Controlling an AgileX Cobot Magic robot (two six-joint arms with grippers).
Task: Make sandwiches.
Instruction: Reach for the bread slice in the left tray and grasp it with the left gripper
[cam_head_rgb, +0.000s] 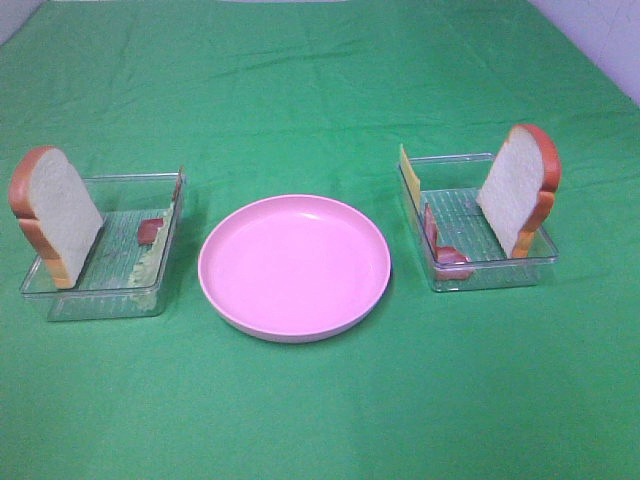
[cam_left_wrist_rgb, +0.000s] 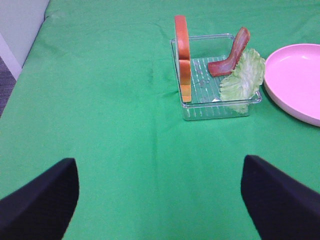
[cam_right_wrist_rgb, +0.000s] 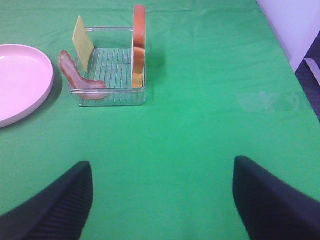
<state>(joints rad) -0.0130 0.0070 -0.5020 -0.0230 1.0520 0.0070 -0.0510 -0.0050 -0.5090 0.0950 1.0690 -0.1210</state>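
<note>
Toward left edge of counter (cam_head_rgb: 320, 420): left tray (cam_head_rgb: 100, 297) with left bread (cam_head_rgb: 58, 205) upright, left bacon (cam_left_wrist_rgb: 231, 51), lettuce (cam_left_wrist_rgb: 245, 75). Toward right edge: right tray (cam_head_rgb: 492, 277) with right bread (cam_head_rgb: 512, 190), cheese (cam_right_wrist_rgb: 83, 40), right bacon (cam_right_wrist_rgb: 75, 76). Plate (cam_head_rgb: 295, 265) between. Left pincer (cam_left_wrist_rgb: 159, 165), right pincer (cam_right_wrist_rgb: 162, 167) apart, holding nothing. Pieces likely light, stiff, slick; pinch bread across flat faces.

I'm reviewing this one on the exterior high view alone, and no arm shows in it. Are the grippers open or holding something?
Observer: Both wrist views show them open. The left gripper and right gripper have their fingers spread wide, with only green cloth between them.
Operator: There's a pale smear in the left tray. What is it?
Observer: It's a lettuce leaf, propped against the wall of the left tray nearest the pink plate. A bacon strip stands next to it.
</note>
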